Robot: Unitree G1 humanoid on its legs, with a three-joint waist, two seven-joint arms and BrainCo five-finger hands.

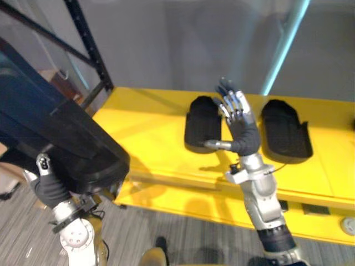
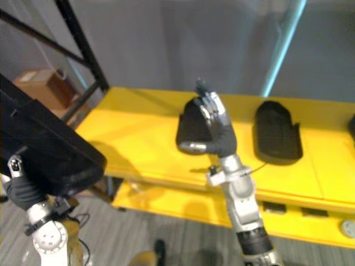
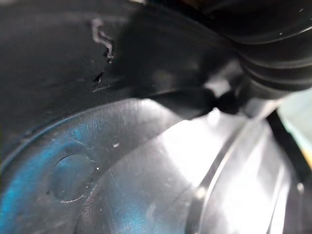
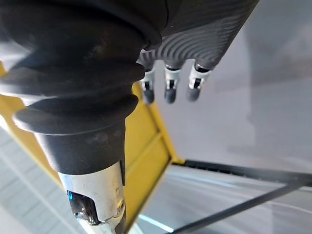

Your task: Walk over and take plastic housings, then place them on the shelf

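Housings are easy to spot in the left eye view: a left housing (image 1: 201,124) and a right housing (image 1: 285,133) lie flat on the yellow shelf (image 1: 150,138), apart from each other. The right hand (image 1: 242,128) is raised upright between them and the camera, fingers straight, gripping nothing, and it covers the left one's near edge. A much bigger black housing (image 1: 61,133) is gripped in the left hand (image 1: 47,180) and blocks that end of the shelf.

Right eye view adds a cardboard box (image 2: 47,84) behind the black rack post (image 2: 83,50), plus a teal pole (image 2: 285,44).

Left wrist view is shiny black housing plastic pressed right up close. The left hand's fingers are closed on it.

Right wrist view has the fingertips (image 4: 169,91) hanging free over the shelf's edge.
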